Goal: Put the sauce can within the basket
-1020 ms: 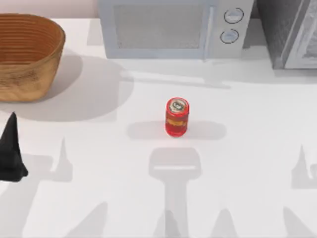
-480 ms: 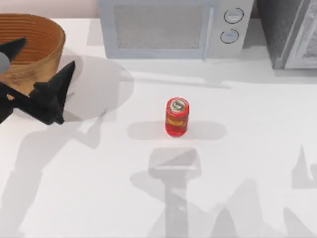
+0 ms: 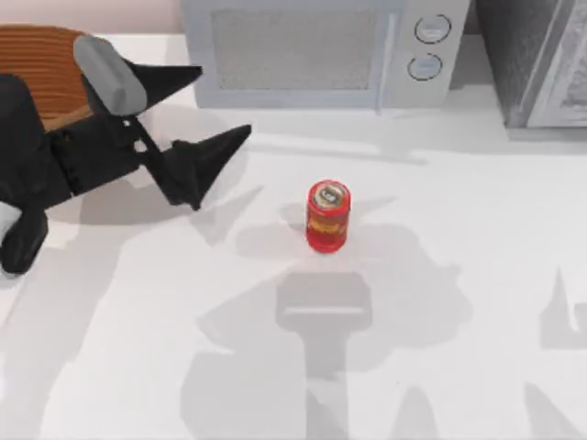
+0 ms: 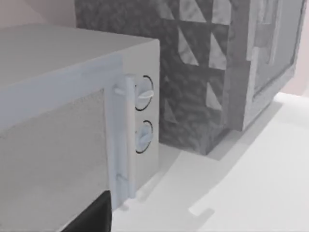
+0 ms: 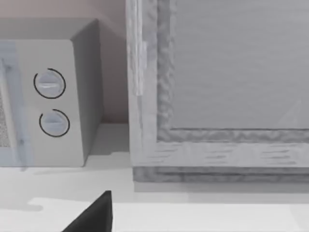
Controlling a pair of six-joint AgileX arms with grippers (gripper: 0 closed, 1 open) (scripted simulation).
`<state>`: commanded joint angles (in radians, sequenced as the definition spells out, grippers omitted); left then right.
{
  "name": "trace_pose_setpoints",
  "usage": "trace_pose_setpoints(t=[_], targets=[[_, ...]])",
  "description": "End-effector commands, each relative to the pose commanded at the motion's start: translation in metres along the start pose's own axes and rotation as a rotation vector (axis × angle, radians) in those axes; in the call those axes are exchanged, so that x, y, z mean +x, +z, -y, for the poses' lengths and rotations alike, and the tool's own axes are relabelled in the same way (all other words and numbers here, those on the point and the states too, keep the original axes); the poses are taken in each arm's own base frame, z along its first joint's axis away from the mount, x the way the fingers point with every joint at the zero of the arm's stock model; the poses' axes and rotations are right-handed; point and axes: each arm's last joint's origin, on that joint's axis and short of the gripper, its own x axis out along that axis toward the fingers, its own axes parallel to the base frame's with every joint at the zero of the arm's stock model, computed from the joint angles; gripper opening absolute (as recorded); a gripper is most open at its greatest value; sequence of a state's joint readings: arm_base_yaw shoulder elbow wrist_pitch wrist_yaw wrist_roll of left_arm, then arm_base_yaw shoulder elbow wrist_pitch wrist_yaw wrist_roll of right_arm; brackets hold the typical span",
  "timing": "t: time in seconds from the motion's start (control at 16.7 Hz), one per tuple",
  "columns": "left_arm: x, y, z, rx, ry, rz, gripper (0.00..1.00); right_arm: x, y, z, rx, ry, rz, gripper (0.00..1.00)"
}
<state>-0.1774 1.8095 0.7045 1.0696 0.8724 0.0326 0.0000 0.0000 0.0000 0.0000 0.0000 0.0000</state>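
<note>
The sauce can (image 3: 327,215), red with yellow markings and a silver top, stands upright near the table's middle. The basket (image 3: 41,50) sits at the back left, mostly covered by my left arm. My left gripper (image 3: 222,103) is open, its two black fingers spread and pointing right, in front of the microwave. It is left of and behind the can, well apart from it. One black left fingertip (image 4: 94,217) shows in the left wrist view. In the right wrist view, a black right fingertip (image 5: 96,212) sits far off centre, with nothing held.
A white microwave (image 3: 321,50) stands along the back edge, just behind my left gripper. A grey cabinet (image 3: 541,60) fills the back right corner. Open tabletop lies around the can and toward the front.
My left arm has swung up and to the right from the table's left edge, across the basket, towards the can. The can has not moved.
</note>
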Motion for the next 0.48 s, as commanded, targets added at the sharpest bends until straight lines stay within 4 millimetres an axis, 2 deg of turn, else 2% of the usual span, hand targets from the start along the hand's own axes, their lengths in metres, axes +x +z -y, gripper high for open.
trace_pose_setpoints(t=[0.24, 0.48], targets=[[0.035, -0.062, -0.015, 0.011, -0.198, 0.005, 1.0, 0.0, 0.0, 0.0, 0.0, 0.0, 0.0, 1.0], [0.052, -0.118, -0.017, 0.019, -0.341, 0.009, 1.0, 0.0, 0.0, 0.0, 0.0, 0.0, 0.0, 1.0]])
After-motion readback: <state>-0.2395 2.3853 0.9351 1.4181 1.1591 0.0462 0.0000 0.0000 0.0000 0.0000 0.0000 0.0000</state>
